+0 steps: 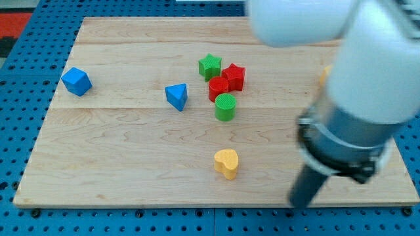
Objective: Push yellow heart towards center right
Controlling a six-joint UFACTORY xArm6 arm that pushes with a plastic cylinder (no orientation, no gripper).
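Yellow heart (226, 163) sits on the wooden surface (118, 164), low and about mid-width, standing alone and well apart from the other blocks.

No jaws on this rig: just the rod, so nothing opens or closes. Your tip (300, 202) looks to be near the bottom edge of the surface, to the view's right of the heart and slightly below it. The rod is blurred and the bulky arm body fills the view's right side, so take the exact tip end as approximate.

From the tip outward:
- heart: to the view's left, a little up, apart from the tip.
- green cylinder (225, 107), red cylinder (217, 87), red star (233, 77), green star (210, 66): a tight cluster further up and left.
- blue triangle-like block (176, 96) and blue cube-like block (77, 81): far left and up.
- a sliver of orange-yellow block (325, 74) shows up near the arm's edge on the right; shape not readable.

Judgement on the step: the tip is on the wrong side. The target is centre right, so the heart needs to go right and up. You will want to circle round below the heart to its lower-left flank without clipping it, then push along a line aimed right and upward.

Push through the middle of the heart's flank; an off-centre contact on its rounded lobes will likely spin it or let it slip off the tip. Go slow, correct early, and stop short of the block on the right.
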